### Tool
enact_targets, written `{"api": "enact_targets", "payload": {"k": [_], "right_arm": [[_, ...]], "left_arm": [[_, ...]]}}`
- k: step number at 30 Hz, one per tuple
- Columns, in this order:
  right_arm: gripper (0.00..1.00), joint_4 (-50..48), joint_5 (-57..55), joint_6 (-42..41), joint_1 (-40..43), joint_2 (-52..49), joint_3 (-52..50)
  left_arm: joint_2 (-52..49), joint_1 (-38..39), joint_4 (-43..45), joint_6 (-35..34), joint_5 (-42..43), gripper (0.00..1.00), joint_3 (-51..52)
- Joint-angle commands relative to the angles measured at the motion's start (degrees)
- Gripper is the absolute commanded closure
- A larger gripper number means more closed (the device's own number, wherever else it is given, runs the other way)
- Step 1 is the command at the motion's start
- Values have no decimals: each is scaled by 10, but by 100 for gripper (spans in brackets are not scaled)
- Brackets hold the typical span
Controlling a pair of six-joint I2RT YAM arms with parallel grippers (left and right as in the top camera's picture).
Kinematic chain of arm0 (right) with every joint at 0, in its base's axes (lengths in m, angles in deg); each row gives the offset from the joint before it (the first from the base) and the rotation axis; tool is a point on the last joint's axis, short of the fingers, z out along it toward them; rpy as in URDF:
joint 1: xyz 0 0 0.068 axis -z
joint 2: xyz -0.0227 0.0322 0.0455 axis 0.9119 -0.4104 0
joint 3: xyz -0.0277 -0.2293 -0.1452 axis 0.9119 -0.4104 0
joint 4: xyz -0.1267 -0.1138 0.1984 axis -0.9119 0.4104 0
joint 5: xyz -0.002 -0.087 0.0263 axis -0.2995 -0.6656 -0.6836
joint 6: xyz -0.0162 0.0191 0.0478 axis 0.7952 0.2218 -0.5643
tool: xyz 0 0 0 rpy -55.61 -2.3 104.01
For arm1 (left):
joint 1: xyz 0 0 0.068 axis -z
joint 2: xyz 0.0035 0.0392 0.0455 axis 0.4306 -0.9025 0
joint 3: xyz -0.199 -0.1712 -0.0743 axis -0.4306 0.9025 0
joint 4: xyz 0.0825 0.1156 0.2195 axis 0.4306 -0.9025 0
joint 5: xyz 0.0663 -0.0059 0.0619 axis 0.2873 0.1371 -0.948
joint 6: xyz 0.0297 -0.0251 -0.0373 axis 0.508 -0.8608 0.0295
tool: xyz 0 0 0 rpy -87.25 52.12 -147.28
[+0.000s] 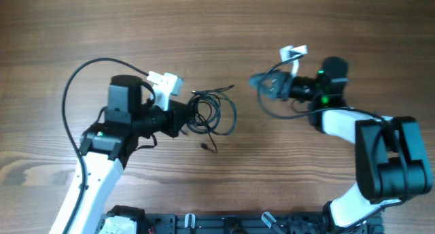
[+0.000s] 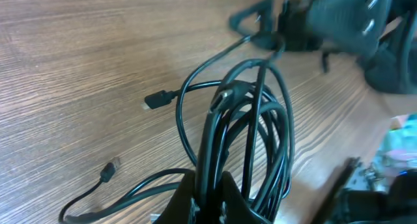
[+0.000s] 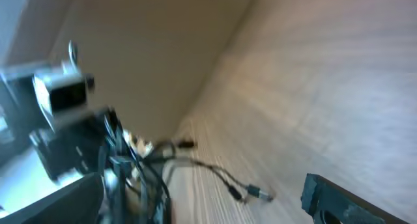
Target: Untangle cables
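Close to the near edge of the tabletop [image 1: 224, 193], the left arm [image 1: 102, 152] is reaching out over the wood. Its pincer [image 1: 182, 118] is squeezing narrow on the cables [image 1: 212, 113], gripping several thin black strands together at one side of the bundle. Seen from the left wrist, the strands are rising out of the closed jaws and fanning into long overlapping loops that are hanging above the wood. Beside those loops, one small plug [image 2: 108, 170] is hanging above the tabletop at the end of a curving tail. A second plug [image 2: 156, 100] is hanging a little farther out, and both are hanging apart from the main bundle. Past the loops, one strand is pointing toward the right pincer [image 1: 261, 84], which is hovering near the cables but apart from them in the overhead view and is blurring in every view. Its jaws are standing wide with nothing showing between them. From the right wrist, both fingers are showing at the lower corners, with the cable bundle and the left arm sitting farther off across the wood
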State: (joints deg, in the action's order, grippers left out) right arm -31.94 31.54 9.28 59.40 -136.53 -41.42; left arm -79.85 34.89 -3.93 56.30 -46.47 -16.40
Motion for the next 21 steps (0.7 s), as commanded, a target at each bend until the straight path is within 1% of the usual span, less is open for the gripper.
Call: {"api": "enact_targets", "payload": {"k": [1,4,7,9,11,12,14,17,19,21], "right_arm": [[0,11,-60,95,-58,4,0],[0,9,-150,93,-92,4,0],[0,3,-186,92,-120,4,0],[0,-16,-188,87,-142,4,1],[0,-53,-188,63,-159,4,1],[0,-90,-202,43,-169,4,1],[0,-120,-233,20,-174,4,1],[0,-130,-266,-2,-174,4,1],[0,-139,-265,-3,-174,4,1],[0,-153,-255,-25,-174,4,1]], "left_arm": [[0,-58,4,9,141,96,-4],[0,-116,4,9,210,96,-4],[0,-150,4,9,269,96,-4],[0,-157,-3,11,271,96,-4],[-2,-157,-4,11,270,96,-4],[-3,-157,-10,11,270,96,-4],[-4,-156,-18,11,270,96,-4],[-4,-156,-27,11,271,96,-4],[-4,-156,-30,11,271,96,-4],[-4,-156,-32,11,271,96,-4]]}}
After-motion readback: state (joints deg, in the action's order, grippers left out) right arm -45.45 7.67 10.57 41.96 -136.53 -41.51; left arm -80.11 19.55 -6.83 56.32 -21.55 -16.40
